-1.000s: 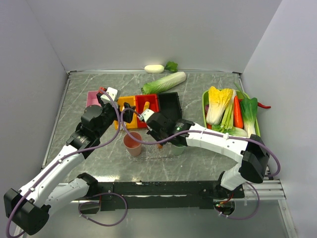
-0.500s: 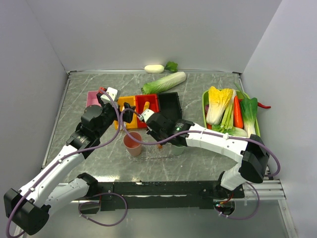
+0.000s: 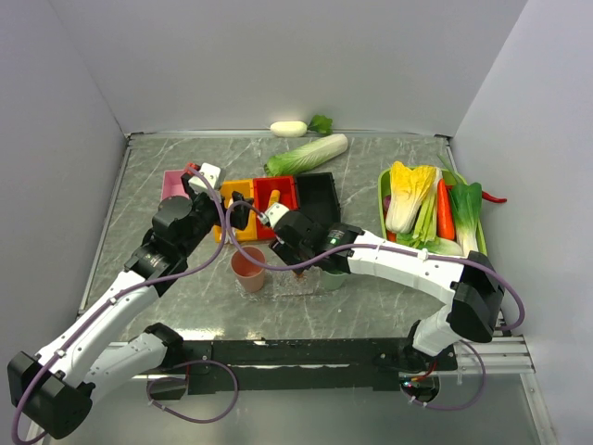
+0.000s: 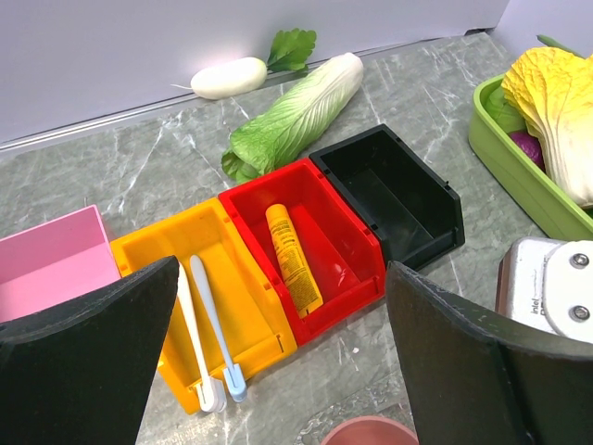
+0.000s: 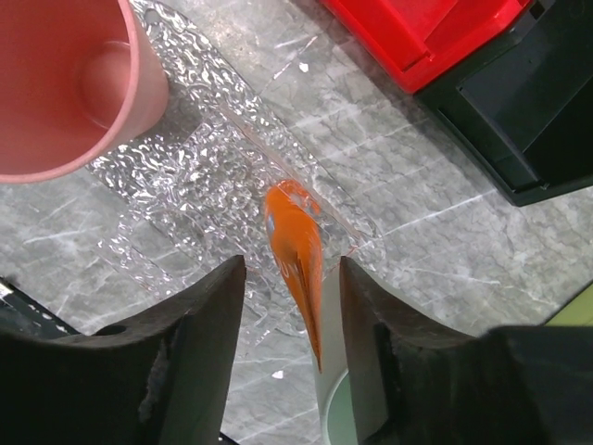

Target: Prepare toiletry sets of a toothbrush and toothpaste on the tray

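The right fingers (image 5: 199,343) are spread, released around the orange toothpaste (image 5: 295,243) resting on the tray (image 5: 185,176) beside the cup (image 5: 56,83). A crooked lift could nudge it onto the desk (image 5: 417,185). The left fingers (image 4: 83,324) gape empty.

Left pincer (image 4: 278,357) spread wide; right pincer (image 5: 289,283) parted, downward.

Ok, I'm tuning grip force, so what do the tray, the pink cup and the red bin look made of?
The tray looks like thin clear plastic, glossy with a pebbled surface: the table shows through it. The pink cup looks like matte moulded plastic, evenly coloured. The red bin looks like rigid, slightly glossy plastic, with soft highlights on its walls.
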### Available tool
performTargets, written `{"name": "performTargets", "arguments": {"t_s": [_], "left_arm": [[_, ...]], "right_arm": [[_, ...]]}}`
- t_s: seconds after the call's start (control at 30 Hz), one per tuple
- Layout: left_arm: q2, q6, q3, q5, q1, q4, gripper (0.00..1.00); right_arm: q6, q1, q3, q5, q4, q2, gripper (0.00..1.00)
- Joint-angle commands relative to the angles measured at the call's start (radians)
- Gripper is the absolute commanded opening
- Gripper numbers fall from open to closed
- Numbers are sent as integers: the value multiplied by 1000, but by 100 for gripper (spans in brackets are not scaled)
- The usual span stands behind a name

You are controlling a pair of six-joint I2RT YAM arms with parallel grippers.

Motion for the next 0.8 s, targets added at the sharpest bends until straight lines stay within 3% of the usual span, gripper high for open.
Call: {"name": "performTargets", "arguments": {"t_s": [0.0,0.37,0.63,0.77], "left_arm": [[-3,4,8,6,0,16,97],[-20,-13,-3,-30,0,26,97],[34,-7,-6,-64,0,39,98],[142,-29,72,-68,-14,-41,99]], "right_arm": [[17,2,-13,-4,42,-59,57],[36,-69,-43,-122,76,-183,73],[109,-278,-106,-490,188,-406,82],[92,-358,-134,-493,162,-522,86]]}}
